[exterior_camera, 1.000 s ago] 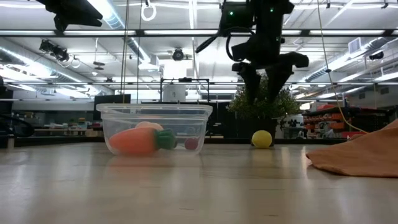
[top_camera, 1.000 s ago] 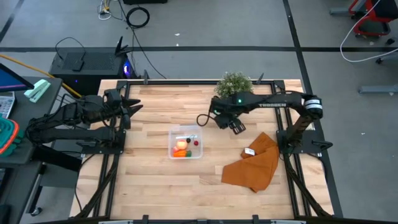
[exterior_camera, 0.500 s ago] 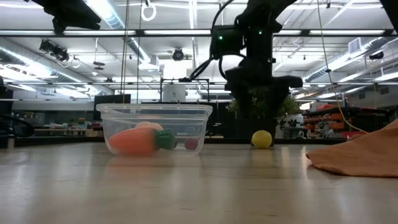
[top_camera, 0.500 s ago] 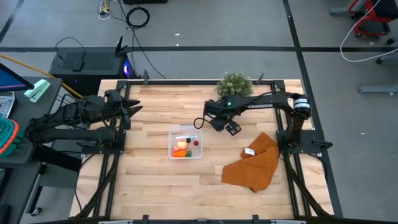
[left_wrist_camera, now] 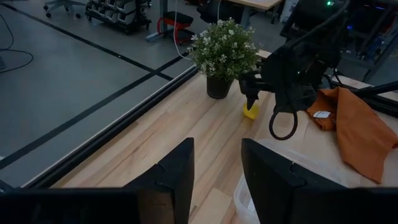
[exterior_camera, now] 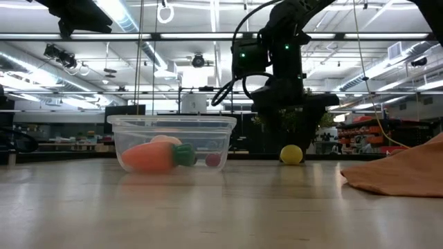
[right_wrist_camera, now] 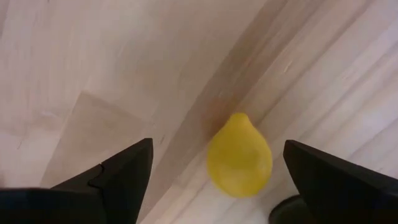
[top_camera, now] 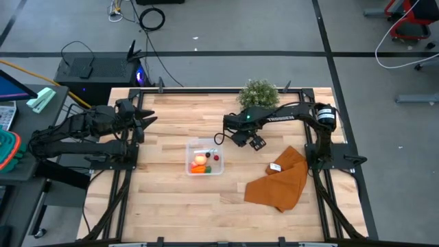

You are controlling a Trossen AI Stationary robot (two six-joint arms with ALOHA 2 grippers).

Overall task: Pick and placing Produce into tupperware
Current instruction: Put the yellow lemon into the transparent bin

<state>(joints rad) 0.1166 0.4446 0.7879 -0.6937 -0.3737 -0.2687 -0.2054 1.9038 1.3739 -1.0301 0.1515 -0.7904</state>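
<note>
The clear tupperware [top_camera: 204,157] stands mid-table and holds the orange carrot [exterior_camera: 149,157], the pale apple [exterior_camera: 165,140] and a tiny red piece [exterior_camera: 212,160]. The yellow lemon [right_wrist_camera: 239,155] lies on the bare wood right of the tupperware, in front of the plant [exterior_camera: 291,153]. My right gripper [right_wrist_camera: 217,149] hangs open above the lemon, one finger on each side, apart from it. It hides the lemon in the high view [top_camera: 243,137]. My left gripper [top_camera: 147,118] waits open, raised near the table's left edge.
A bushy potted plant [top_camera: 258,92] stands at the far edge just behind the lemon. A brown-orange cloth [top_camera: 281,180] with a white tag lies at the right. Bare wood lies near and left of the tupperware.
My right gripper has come down over the lemon, turning only slightly as it went. The lemon and the tupperware have stayed where they were.
</note>
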